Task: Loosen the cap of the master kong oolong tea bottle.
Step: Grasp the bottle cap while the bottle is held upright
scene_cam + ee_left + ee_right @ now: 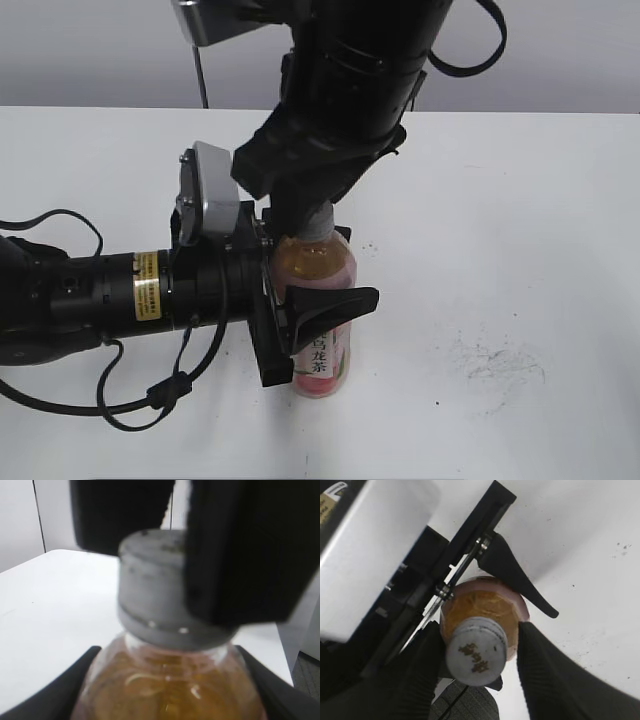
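On the tabletop (pixel 520 200): white surface, with dark scuff marks to the right of the bottle.
Bottle: the master kong oolong tea bottle (pixel 318 300) stands upright near the middle of the tabletop, amber tea visible through the clear shoulder, pink label lower down.
Cap: the cap (pixel 476 651), light grey with a dark logo on top, sits on the bottle's neck.
Left hand: the left hand (pixel 300 325) reaches in level from the left, its black fingers (pixel 335 303) partly spread and clamped around the bottle's body.
Right hand: the right hand (pixel 476 655) comes down from above; its ribbed fingers (pixel 545 675) flank the cap on both sides. In the left wrist view one finger lies against the cap's side, but whether both pads press on it cannot be told.
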You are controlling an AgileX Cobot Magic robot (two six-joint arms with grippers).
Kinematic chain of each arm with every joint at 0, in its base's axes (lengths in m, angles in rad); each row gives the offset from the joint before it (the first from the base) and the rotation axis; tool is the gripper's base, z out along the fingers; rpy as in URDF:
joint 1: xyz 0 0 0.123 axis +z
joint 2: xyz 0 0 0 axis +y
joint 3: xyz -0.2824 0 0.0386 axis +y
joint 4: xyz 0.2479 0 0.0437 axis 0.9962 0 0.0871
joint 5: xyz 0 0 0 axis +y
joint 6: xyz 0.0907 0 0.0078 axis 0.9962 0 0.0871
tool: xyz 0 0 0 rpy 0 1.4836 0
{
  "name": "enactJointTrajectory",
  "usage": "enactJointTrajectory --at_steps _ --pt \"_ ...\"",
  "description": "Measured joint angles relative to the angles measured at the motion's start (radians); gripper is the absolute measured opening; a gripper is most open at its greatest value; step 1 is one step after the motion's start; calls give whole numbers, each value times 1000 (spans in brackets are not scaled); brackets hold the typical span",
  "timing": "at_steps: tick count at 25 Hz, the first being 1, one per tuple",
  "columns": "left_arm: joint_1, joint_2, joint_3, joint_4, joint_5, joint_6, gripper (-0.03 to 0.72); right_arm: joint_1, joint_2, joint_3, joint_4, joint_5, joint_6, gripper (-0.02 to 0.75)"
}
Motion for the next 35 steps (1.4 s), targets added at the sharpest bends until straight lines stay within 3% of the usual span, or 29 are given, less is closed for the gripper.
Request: enactJointTrajectory --at_steps 8,13,18,25,35 --pt "0 0 0 0 0 0 446 0 0 2 2 0 -27 382" --pt "0 0 0 0 0 0 446 0 0 2 4 0 -85 269" --pt "0 0 0 -2 1 0 446 0 1 2 5 0 -215 269" --pt "0 0 0 -4 1 0 446 0 2 2 9 0 -647 269" --pt "0 0 0 -4 1 0 446 20 2 2 -7 2 -1427 269"
